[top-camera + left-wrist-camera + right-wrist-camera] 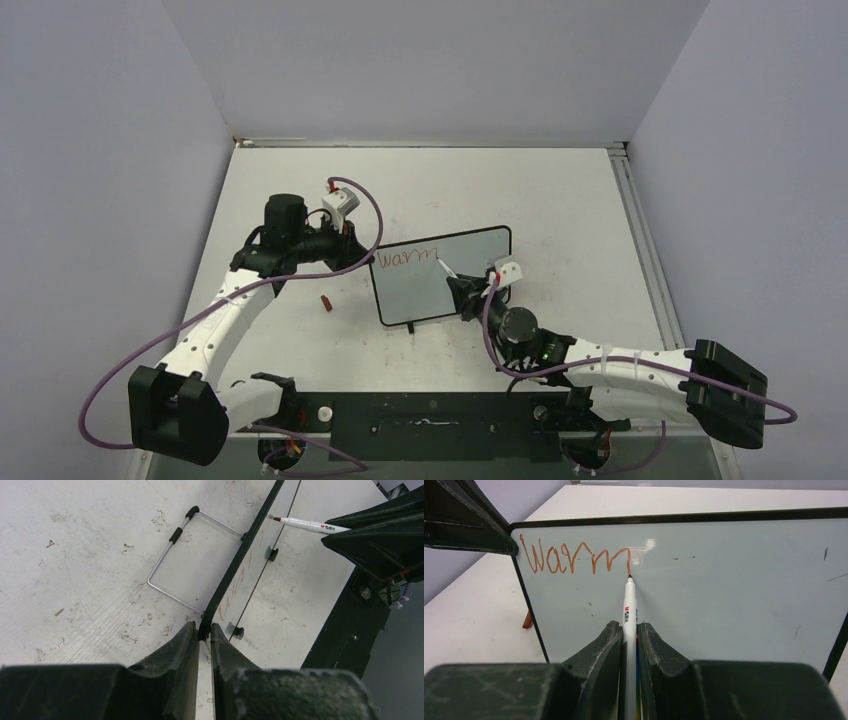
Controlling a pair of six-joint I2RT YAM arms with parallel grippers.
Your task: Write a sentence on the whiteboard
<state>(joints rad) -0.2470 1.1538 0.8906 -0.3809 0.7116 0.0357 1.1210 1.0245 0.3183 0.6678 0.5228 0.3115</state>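
Two tools split the job: my left tool (pixel 202 628) pinches the top corner of the whiteboard (pixel 445 292), upright on the desk (pixel 560 200), to steady it, while my right tool (pixel 629 628) grips the marker (pixel 629 605), whose tip touches the sentence (pixel 574 557), so far only "Warm".

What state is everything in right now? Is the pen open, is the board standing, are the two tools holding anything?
whiteboard: standing upright, left edge clamped.
sentence: unfinished, only "Warm" written.
marker: uncapped, tip at the last letter.
red cap: off, lying on the table left of the board.
left tool: shut on the whiteboard's edge.
right tool: shut on the marker.
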